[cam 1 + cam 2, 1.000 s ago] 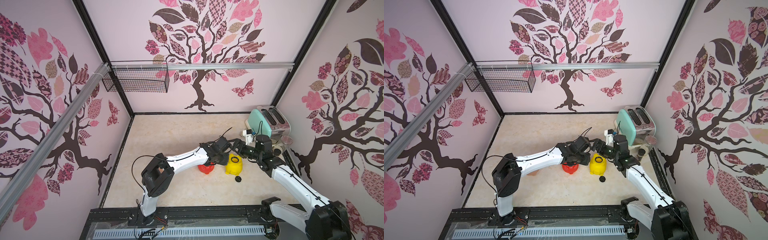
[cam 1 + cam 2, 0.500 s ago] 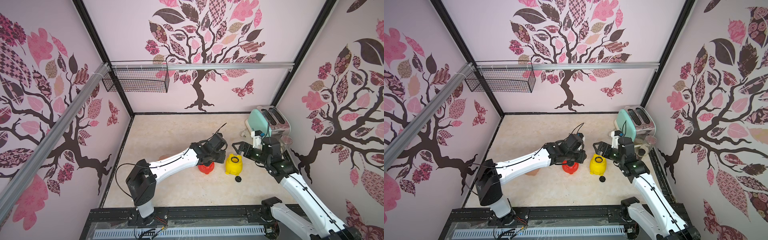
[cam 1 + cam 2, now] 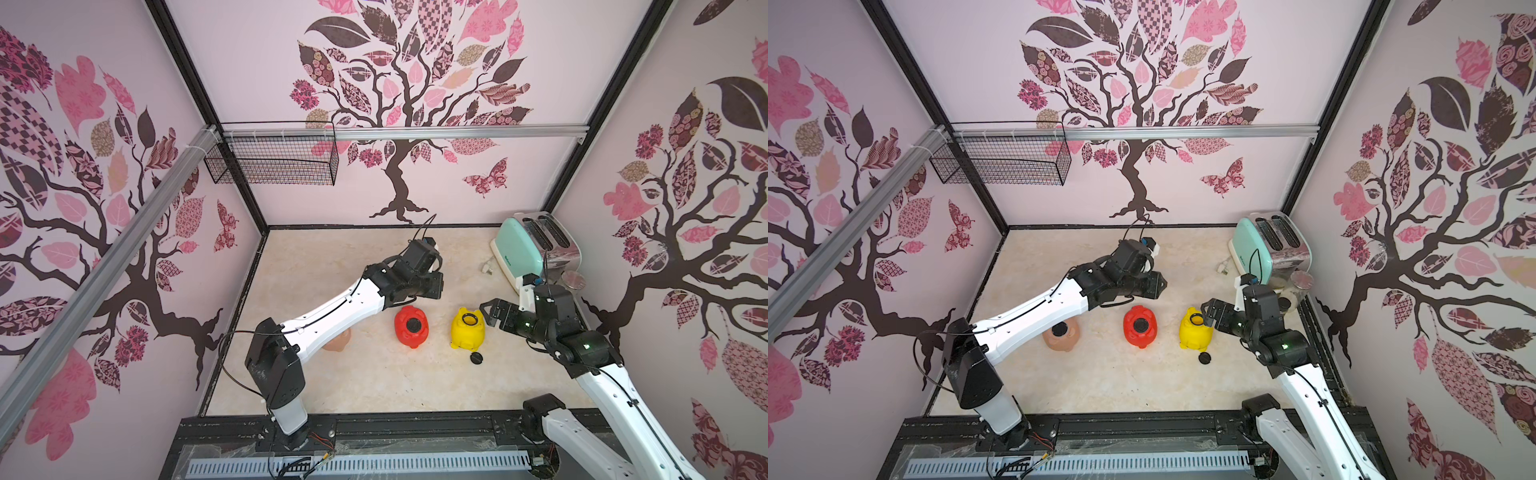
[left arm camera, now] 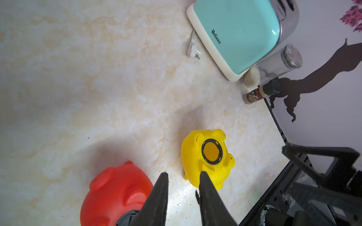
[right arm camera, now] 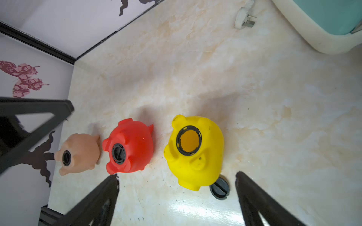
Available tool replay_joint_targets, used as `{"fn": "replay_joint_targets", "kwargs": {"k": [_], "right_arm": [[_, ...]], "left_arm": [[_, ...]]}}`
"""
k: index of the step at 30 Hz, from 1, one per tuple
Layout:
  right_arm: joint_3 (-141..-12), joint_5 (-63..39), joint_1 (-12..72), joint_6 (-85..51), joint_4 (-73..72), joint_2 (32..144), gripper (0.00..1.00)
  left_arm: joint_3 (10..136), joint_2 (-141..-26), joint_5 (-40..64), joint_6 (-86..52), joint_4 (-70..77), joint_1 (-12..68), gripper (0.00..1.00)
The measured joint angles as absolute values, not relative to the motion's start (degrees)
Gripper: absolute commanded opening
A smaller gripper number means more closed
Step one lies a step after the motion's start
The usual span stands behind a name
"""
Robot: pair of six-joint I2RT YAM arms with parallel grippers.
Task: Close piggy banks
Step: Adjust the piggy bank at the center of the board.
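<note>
Three piggy banks lie belly up in a row on the bench [image 3: 332, 257]. The peach pig [image 5: 80, 152] is at the left end, the red pig [image 5: 129, 146] is in the middle, and the yellow pig [image 5: 194, 152] is at the right end. The peach and red pigs each have a black plug in the belly hole. The yellow pig's hole is open, and a loose black plug [image 5: 219, 188] lies just beside it. The right pincer [image 5: 176, 174] is spread wide near the yellow pig and holds nothing. The left pincer [image 4: 183, 173] is pulled in close with a thin gap, up in the air, pinching nothing. A green toaster [image 3: 523, 249] stands in the far corner.
</note>
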State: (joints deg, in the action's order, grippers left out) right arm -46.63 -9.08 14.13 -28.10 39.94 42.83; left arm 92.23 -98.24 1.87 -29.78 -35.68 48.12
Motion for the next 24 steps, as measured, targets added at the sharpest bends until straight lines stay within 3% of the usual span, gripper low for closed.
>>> {"fn": "replay_joint_targets", "kwargs": {"k": [9,24], "right_arm": [[-46.5,-9.7,14.1,-27.1,46.3,44.2,0.92],[-39.4,-14.9,18.1,-30.8,42.5,53.0,0.9]], "left_arm": [[93.1,-98.2,3.4,-27.4,-34.7,45.0,0.32],[89.6,-98.3,5.6,-25.2,-30.3,43.9,0.31]]}}
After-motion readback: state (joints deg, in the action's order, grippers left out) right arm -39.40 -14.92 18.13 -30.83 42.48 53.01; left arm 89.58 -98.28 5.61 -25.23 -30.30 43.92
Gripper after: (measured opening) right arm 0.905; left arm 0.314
